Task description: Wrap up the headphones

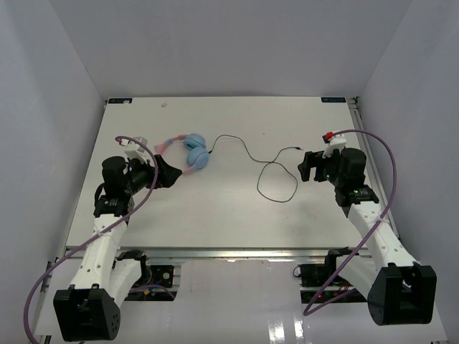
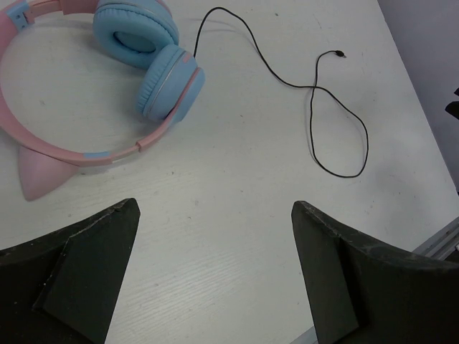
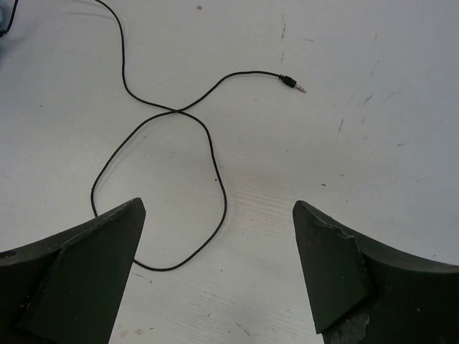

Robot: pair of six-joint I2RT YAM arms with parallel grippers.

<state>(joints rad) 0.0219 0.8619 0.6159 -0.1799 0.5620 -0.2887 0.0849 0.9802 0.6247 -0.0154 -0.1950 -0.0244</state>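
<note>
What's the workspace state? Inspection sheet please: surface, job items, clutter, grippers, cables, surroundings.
Surface: white table, lightly scuffed.
Job's things: headphones lie flat at back left. The cord is unwrapped and trails right in one crossed loop. The plug lies free.
Clutter: nothing seen.
Grippers: left gripper open, empty, near the headphones, not touching them. Right gripper open, empty, by the cord's loop.
Cables: purple robot cables arc from each wrist down to the bases, apart from the cord.
Surroundings: plain white walls on three sides.
</note>
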